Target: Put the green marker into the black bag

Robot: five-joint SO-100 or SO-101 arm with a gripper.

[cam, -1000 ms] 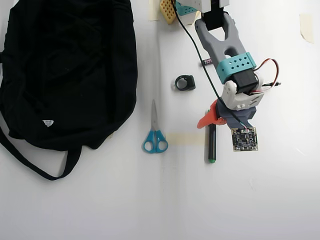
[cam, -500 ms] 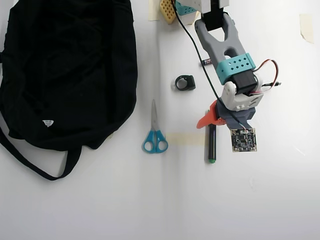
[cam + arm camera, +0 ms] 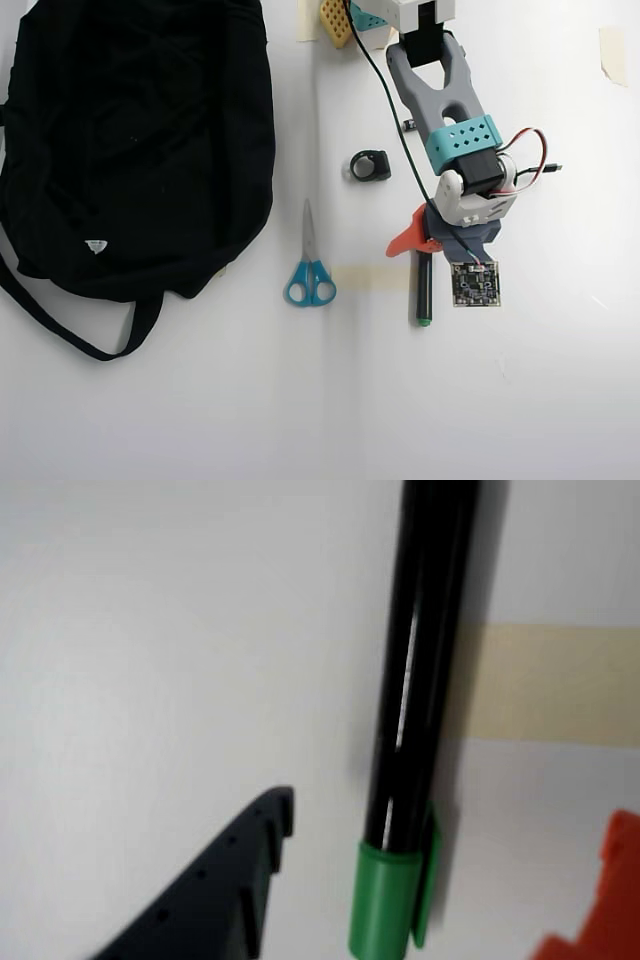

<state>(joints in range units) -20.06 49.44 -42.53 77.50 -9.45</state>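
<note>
Straddling the green marker, the claw hovers about as high as a moment ago, jaws spread wide, gripping nothing. The marker lies on the tabletop between them, ready for closing; the black bag sits far aside.

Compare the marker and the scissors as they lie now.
The marker is a black barrel with green ends; the scissors are metal blades with blue handles. The marker's upper end is hidden under the gripper; the scissors lie clear, nearer the bag. Both lie flat, running up-down in the overhead view.
</note>
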